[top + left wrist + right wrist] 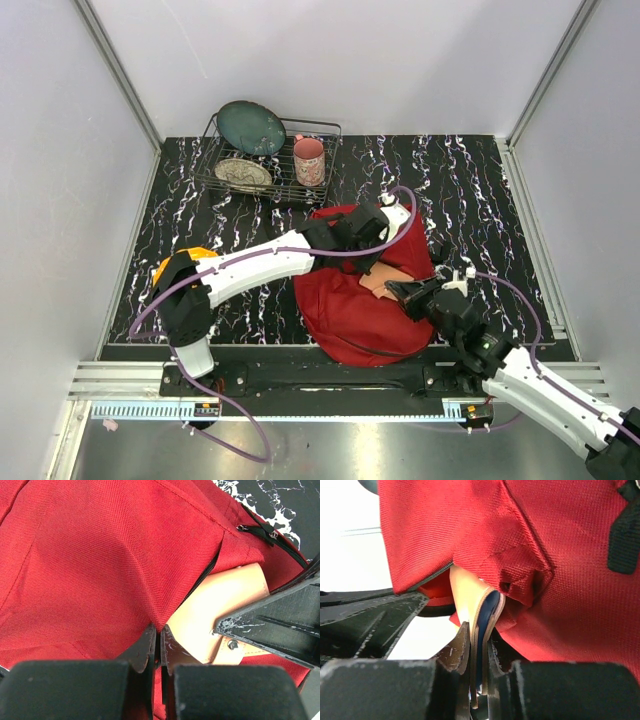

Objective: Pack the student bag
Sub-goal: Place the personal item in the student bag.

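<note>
Backpack [350,315] in dark red is lying on the black marbled table [480,200], near the front edge, between the two arms. The left gripper [159,636] is reaching over it, jaws pressed together and pinching a fold of the red cloth right at the zip opening. The right gripper [478,639] is clamping a flat tan case [466,587] with a dark blue edge, which is poking partway into that opening. At the back, a wire rack [330,128] is holding a green plate [252,127], a patterned plate [243,173] and a pink mug [309,160].
</note>
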Motion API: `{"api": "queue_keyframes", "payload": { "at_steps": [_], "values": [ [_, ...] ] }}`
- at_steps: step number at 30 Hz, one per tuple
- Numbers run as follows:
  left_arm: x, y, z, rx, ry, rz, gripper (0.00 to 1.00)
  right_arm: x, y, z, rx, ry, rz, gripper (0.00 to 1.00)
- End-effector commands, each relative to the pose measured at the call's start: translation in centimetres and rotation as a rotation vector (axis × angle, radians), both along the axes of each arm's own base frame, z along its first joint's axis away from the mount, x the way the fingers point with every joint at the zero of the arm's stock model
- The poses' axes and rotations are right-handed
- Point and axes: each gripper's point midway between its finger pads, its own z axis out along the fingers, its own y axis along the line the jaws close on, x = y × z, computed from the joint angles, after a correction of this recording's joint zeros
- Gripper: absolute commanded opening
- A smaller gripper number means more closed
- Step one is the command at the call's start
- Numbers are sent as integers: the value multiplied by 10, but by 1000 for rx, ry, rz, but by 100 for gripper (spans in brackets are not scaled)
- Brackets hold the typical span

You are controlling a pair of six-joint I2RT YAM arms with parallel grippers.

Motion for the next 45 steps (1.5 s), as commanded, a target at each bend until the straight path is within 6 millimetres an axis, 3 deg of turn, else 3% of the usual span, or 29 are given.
{"api": "queue_keyframes", "payload": {
  "at_steps": [1, 2, 3, 8, 14, 16, 17, 19, 24, 25, 30, 33, 34, 36, 37, 38, 40, 41, 42, 43, 45],
  "values": [
    [-11, -12, 75, -184, -39, -29, 0, 20, -12, 47, 104, -162, -121, 0],
    [-13, -14, 77, -197, -24, -33, 0, 23, -14, 41, 115, -182, -139, 0],
    [-14, -15, 77, -203, -17, -31, 0, 27, -15, 57, 162, -249, -155, 0],
    [-19, -25, 89, -259, 39, -5, 0, 42, -13, 68, 97, -345, -180, 0],
    [-21, -31, 98, -283, 78, 16, 0, 60, 8, 83, 118, -455, -162, 0],
    [-22, -31, 98, -286, 84, 15, 0, 66, 25, 91, 101, -491, -114, 0],
    [-22, -31, 99, -288, 82, 16, 0, 70, 32, 83, 71, -476, -91, 0],
    [-21, -30, 102, -288, 70, 17, 0, 71, 45, 88, 71, -493, -44, 0],
    [-18, -26, 103, -284, 52, 27, 0, 78, 59, 75, 38, -495, -8, 1],
    [-21, -29, 104, -294, 57, 9, 0, 80, 59, 72, 27, -490, -12, 2],
    [-23, -25, 101, -299, 62, 16, 0, 85, 59, 50, -31, -443, -20, 38],
    [-21, -12, 95, -279, 47, 62, 27, 76, 46, 34, -45, -400, -35, 52],
    [-22, -6, 89, -265, 48, 73, 53, 73, 41, 30, -39, -373, -46, 55],
    [-24, 8, 97, -279, 30, 97, 65, 62, 27, 21, -46, -307, -65, 63],
    [-23, 16, 88, -264, 27, 127, 71, 59, 25, 21, -72, -308, -50, 67],
    [-24, 24, 99, -297, 12, 139, 81, 51, 19, 21, -116, -300, -34, 68],
    [-21, 35, 95, -312, 8, 180, 89, 44, 14, 29, -140, -301, -19, 72],
    [-20, 39, 97, -322, 6, 192, 90, 37, 3, 23, -176, -263, -25, 75],
    [-20, 45, 104, -341, -1, 201, 91, 36, -4, 30, -184, -246, -50, 76],
    [-18, 50, 104, -341, -5, 216, 91, 33, -11, 26, -210, -223, -61, 74],
    [-18, 58, 111, -356, -19, 230, 93, 23, -20, 22, -237, -209, -52, 61]
  ]
}}
